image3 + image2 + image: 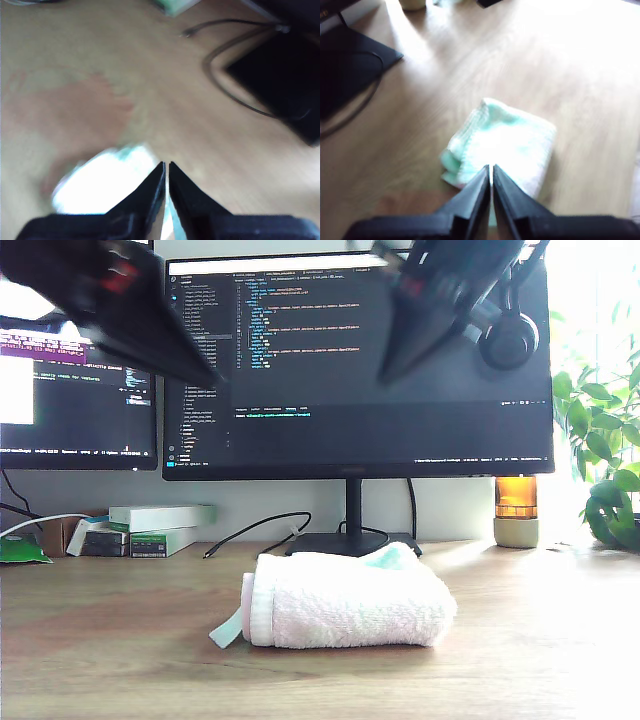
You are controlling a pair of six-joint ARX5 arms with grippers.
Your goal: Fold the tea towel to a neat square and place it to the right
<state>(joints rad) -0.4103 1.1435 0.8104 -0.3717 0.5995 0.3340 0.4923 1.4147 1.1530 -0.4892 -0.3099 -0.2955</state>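
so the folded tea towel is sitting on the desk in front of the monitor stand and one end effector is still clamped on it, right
Not quite. The tea towel does lie folded on the desk in front of the monitor stand, but nothing grips it. In the exterior view both arms are raised well above it, and the wrist views show my first end effector and my second end effector shut on nothing.

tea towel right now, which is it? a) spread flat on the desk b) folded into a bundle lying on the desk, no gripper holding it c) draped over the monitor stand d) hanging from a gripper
b: the tea towel lies folded on the desk, both arms raised clear above it.
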